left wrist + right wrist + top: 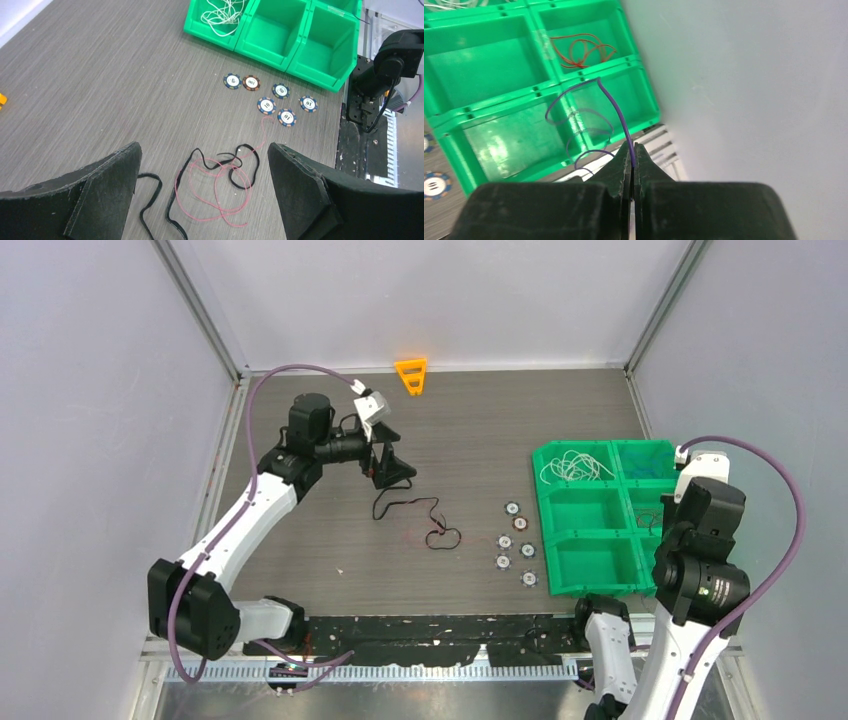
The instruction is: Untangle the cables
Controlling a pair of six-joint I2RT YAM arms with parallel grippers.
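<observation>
The right gripper [632, 150] has its jaws pressed fully together, and between the tips they pinch a thin purple cable [616, 107]. From the pinch this cable rises, bends over and falls in loose loops above the green tray [489, 65]. I cannot tell if the loops touch the tray or in which compartment they end. One compartment further away holds a coiled red-orange cable [581, 50].

The left gripper [203, 147] stands wide open and holds nothing. It hangs over the table [470, 430], to the left of the middle. Its two black fingers [105, 195] frame the tangle that lies on the wood. There, a black cable [178, 175] and a thin red cable [220, 216] cross each other in several loops. One end of the red cable runs toward a group of six poker chips [266, 105], which lie between the tangle and the tray.

In the far left compartment of the tray lies a bundle of white cable [575, 468]. A small orange object [411, 375] stands at the far edge of the table, well apart from the rest.
</observation>
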